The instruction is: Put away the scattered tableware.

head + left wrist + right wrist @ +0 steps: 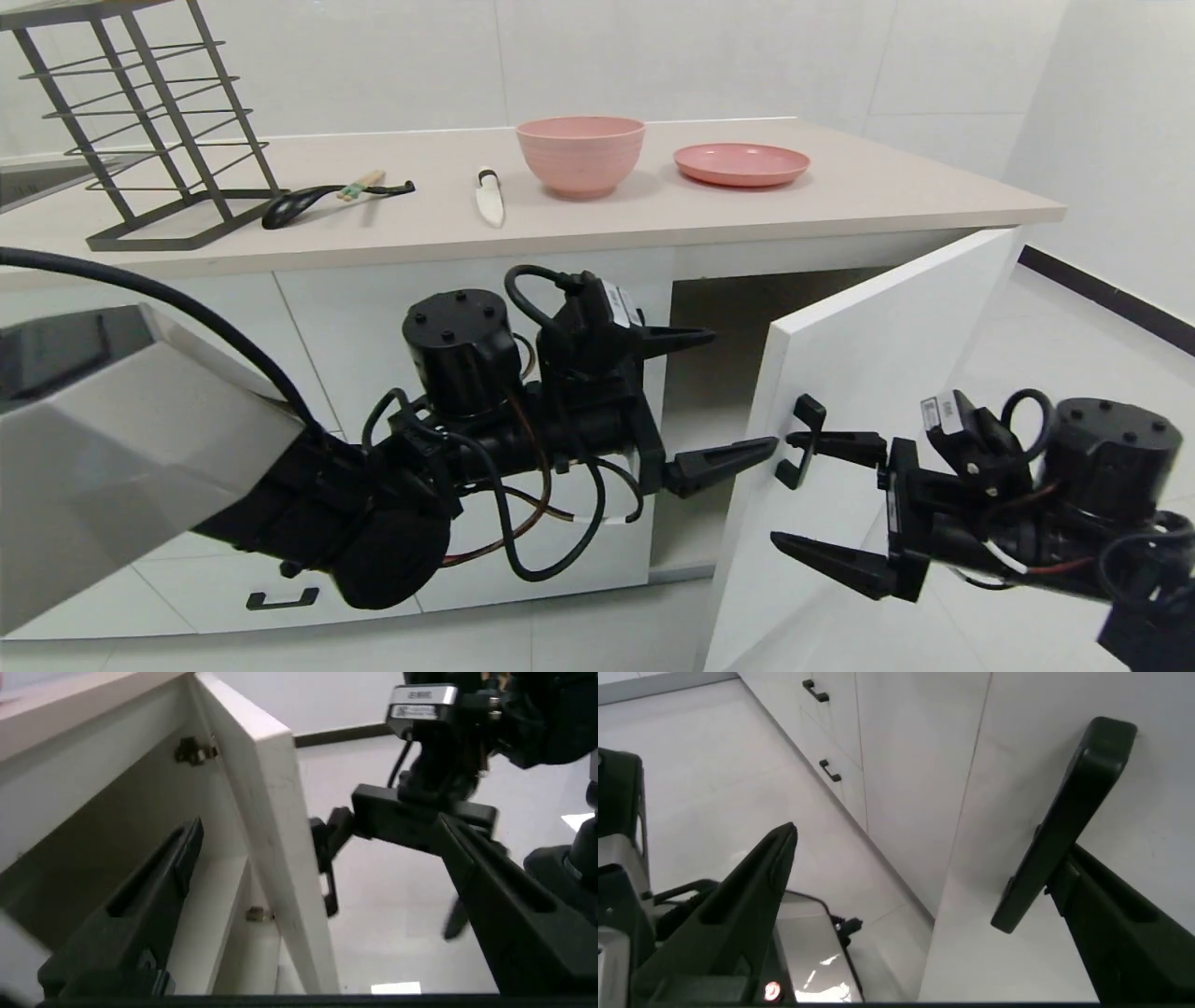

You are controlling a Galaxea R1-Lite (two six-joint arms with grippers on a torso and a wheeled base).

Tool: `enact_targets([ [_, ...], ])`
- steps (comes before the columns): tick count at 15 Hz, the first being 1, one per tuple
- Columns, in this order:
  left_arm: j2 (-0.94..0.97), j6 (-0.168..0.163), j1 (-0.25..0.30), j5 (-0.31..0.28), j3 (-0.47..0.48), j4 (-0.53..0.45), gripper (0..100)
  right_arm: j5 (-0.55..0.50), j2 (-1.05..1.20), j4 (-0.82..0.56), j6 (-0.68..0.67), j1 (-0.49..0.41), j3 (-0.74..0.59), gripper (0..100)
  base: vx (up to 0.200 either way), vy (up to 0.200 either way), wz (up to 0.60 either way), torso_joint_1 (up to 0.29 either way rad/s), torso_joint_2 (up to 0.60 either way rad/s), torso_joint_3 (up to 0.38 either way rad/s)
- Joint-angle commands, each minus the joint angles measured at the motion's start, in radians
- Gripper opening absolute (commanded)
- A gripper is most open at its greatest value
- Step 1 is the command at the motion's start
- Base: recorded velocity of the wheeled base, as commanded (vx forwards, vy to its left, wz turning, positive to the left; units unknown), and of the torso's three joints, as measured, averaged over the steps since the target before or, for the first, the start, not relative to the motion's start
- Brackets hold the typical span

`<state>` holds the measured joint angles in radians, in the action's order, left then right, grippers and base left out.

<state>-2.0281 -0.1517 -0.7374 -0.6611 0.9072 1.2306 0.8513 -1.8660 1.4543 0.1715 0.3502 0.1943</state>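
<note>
The right gripper (822, 499) is hanging wide apart, one finger at the cabinet door handle (808, 409); the left gripper (724, 397) is gaping too. On the desk (887, 201), bowl (581, 154) and plate (742, 163) are sitting side by side.

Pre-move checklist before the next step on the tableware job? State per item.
1. Cabinet door swung open: ok, partly open.
2. Right gripper clamped on door handle: not ok, open, with the handle beside one finger.
3. Left gripper clear of the door: cannot tell; it is open, with the door's free edge between its fingers.
4. Both grippers empty: ok.
5. Tableware stowed: not ok; bowl, plate, knife, spoon and chopsticks lie on the countertop.
6. Cabinet interior free: cannot tell, too dark.
</note>
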Motion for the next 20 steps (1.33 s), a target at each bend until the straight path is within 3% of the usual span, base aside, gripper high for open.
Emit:
enact_targets([
  [1,-0.118,0.020,-0.057,0.012,0.096,0.033,100,0.026,0.113,0.009,0.008,0.003,-0.075,100,0.000,0.000,0.00,0.000,0.00,0.000],
  [4,-0.242,0.107,-0.112,0.049,0.223,0.144,100,0.026,0.114,0.009,0.010,0.003,-0.096,100,0.000,0.000,0.00,0.000,0.00,0.000],
  [5,-0.262,0.116,-0.128,0.049,0.233,0.167,100,0.025,0.111,0.009,0.010,0.003,-0.095,100,0.000,0.000,0.00,0.000,0.00,0.000],
  [8,-0.268,0.118,-0.146,0.051,0.231,0.173,100,0.020,0.080,0.006,0.013,-0.011,-0.096,100,0.000,0.000,0.00,0.000,0.00,0.000],
  [15,-0.265,0.119,-0.180,0.055,0.228,0.193,100,0.022,0.025,0.006,0.040,-0.191,-0.091,100,0.000,0.000,0.00,0.000,0.00,0.000],
  [20,-0.265,0.119,-0.180,0.057,0.226,0.193,100,0.022,0.021,0.005,0.042,-0.211,-0.105,100,0.000,0.000,0.00,0.000,0.00,0.000],
])
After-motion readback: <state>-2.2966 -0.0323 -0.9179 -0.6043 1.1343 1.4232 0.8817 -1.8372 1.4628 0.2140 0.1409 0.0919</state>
